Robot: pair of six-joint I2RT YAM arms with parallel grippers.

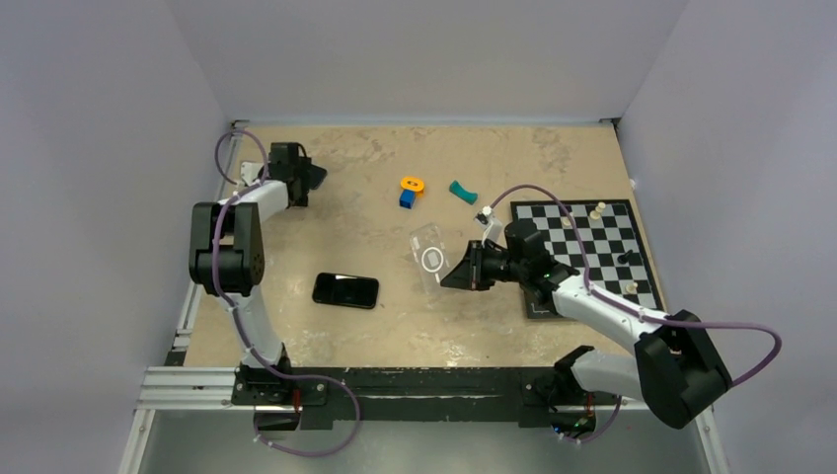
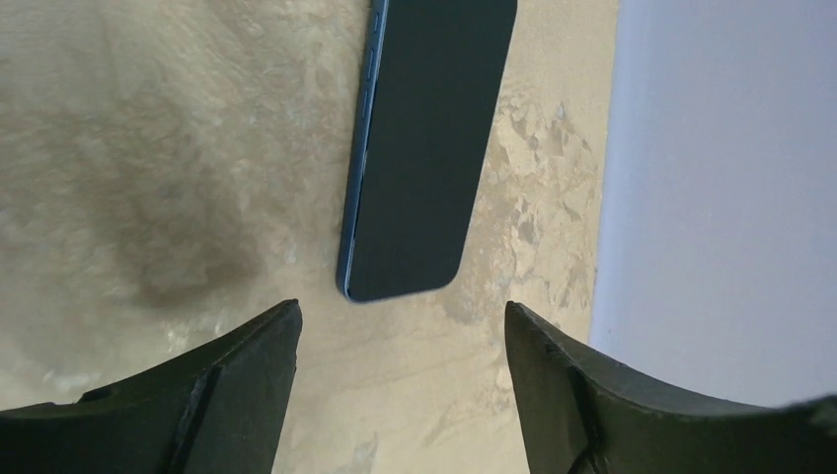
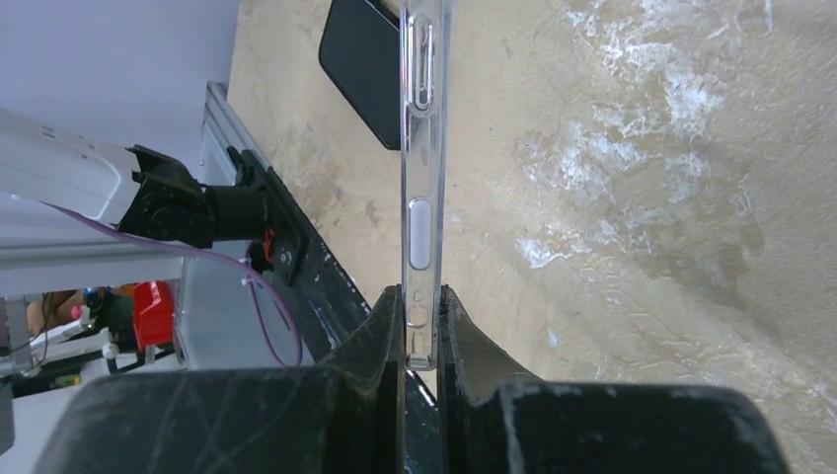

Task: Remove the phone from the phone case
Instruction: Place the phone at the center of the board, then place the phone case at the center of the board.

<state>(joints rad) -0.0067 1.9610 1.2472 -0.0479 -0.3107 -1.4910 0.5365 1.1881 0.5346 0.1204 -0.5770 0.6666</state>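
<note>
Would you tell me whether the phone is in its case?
Out: the phone lies bare; the right pincer holds the empty case.

phone [image 1: 345, 290]: flat on the tabletop [image 1: 345, 217], left of centre, near side
phone case [image 1: 431, 256]: centre, right of the phone, apart from it
chessboard [image 1: 587, 257]: right side, beyond the phone case
chess pieces [image 1: 597, 209]: on the chessboard

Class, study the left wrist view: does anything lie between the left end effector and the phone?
Nothing visible does. Only table surface separates the open left end effector from the phone; the clear case is apart, clamped in the right end effector.
</note>
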